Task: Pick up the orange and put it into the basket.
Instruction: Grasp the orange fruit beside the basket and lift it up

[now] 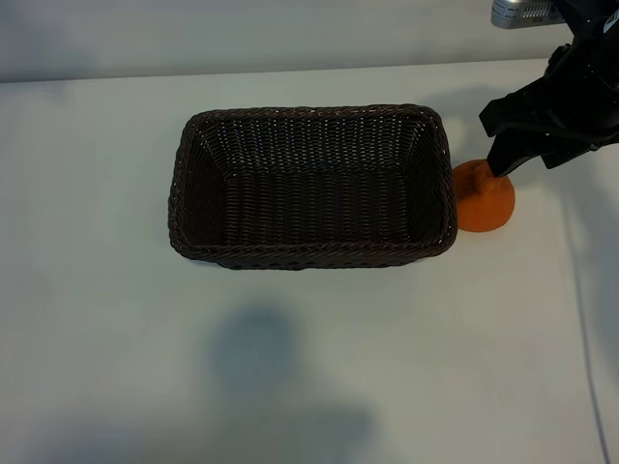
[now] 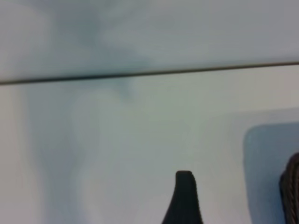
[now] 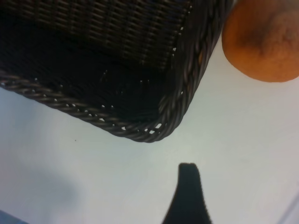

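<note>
The orange (image 1: 484,201) sits on the white table, touching the right end of the dark brown wicker basket (image 1: 180,193), which holds nothing. My right gripper (image 1: 495,145) hangs open just above and behind the orange, one fingertip over its top. In the right wrist view the orange (image 3: 264,42) lies beside a basket corner (image 3: 140,133), off to the side of my one visible finger (image 3: 188,191), with nothing gripped. My left gripper is outside the exterior view. The left wrist view shows one of its fingers (image 2: 183,198) over bare table, open and holding nothing.
The white table (image 1: 309,367) stretches wide in front of the basket, with a soft shadow (image 1: 261,358) on it. The table's far edge (image 2: 140,73) meets a pale wall. A sliver of basket rim (image 2: 292,191) shows in the left wrist view.
</note>
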### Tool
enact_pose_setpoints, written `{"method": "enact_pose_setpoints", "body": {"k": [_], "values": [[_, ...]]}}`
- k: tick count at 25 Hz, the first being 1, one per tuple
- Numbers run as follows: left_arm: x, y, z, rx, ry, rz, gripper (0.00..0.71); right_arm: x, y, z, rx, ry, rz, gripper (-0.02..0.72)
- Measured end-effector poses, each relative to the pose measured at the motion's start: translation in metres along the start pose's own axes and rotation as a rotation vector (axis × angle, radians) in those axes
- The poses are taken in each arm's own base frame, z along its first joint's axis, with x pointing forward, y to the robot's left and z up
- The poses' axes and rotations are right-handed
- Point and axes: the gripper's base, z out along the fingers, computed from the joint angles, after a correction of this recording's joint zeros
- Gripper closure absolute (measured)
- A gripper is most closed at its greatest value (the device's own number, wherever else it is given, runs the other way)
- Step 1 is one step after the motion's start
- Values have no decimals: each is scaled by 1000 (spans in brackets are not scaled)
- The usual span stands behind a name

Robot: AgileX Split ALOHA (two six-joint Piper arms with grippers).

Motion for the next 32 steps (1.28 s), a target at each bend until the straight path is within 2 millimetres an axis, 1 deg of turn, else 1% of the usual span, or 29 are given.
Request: {"method": "enact_pose_setpoints", "body": {"k": [4, 8, 12, 13, 14, 15, 17, 20, 21, 22, 24, 26, 29, 32], "values": [[18, -2, -49, 2, -76, 15, 114, 0, 0, 0, 0, 1, -1, 165], [53, -4, -99, -1, -140, 17, 114, 0, 0, 0, 0, 1, -3, 165], [104, -6, -145, -5, -210, 19, 114, 0, 0, 0, 0, 0, -6, 165], [120, -7, -157, -6, -232, 19, 114, 0, 0, 0, 0, 0, -6, 165], [135, -7, -164, -6, -243, 19, 116, 0, 0, 0, 0, 0, -6, 165], [155, -8, -180, -12, -286, 19, 116, 0, 0, 0, 0, 0, -6, 165], [188, -8, -191, -29, -315, 12, 116, 0, 0, 0, 0, 0, -6, 165], [233, -8, -189, -40, -321, 4, 116, 0, 0, 0, -1, 0, -6, 165], [245, -9, -186, -40, -321, -1, 116, 0, 0, 0, -1, 0, -6, 165], [258, -9, -187, -41, -346, -5, 116, 0, 0, 0, -1, 0, -6, 165], [282, -10, -185, -41, -393, -14, 116, 0, 0, 0, -1, 0, -6, 165], [301, -11, -181, -36, -437, -23, 116, 0, 0, 0, -1, 0, -9, 165], [329, -13, -166, -33, -445, -29, 116, 0, 0, 0, -2, 0, -11, 165], [359, -14, -139, -31, -407, -29, 116, 0, 0, 0, -2, 0, -14, 165]]}}
